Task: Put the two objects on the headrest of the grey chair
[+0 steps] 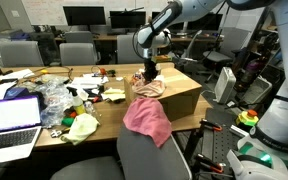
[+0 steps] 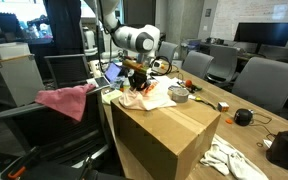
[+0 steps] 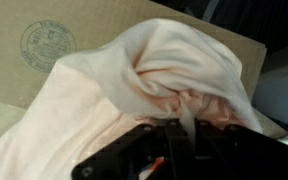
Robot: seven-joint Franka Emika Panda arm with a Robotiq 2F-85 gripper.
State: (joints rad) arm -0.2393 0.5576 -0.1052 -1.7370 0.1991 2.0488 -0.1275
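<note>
A cluttered table [image 1: 29, 74] bears a cardboard box [image 1: 184, 100]; the pink cloth [image 1: 147, 120] drapes the grey chair [image 1: 149, 160]. In an exterior view, the gripper [image 2: 137, 82] meets the patterned cloth [image 2: 146, 98] on the box. At the wrist we see it clamped on a fold; next, we judge, lift chairward.

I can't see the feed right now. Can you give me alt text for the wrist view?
The gripper is shut on a bunched fold of the pale pink-and-white cloth, which lies heaped on the cardboard box. A round stamp shows on the box at upper left.
</note>
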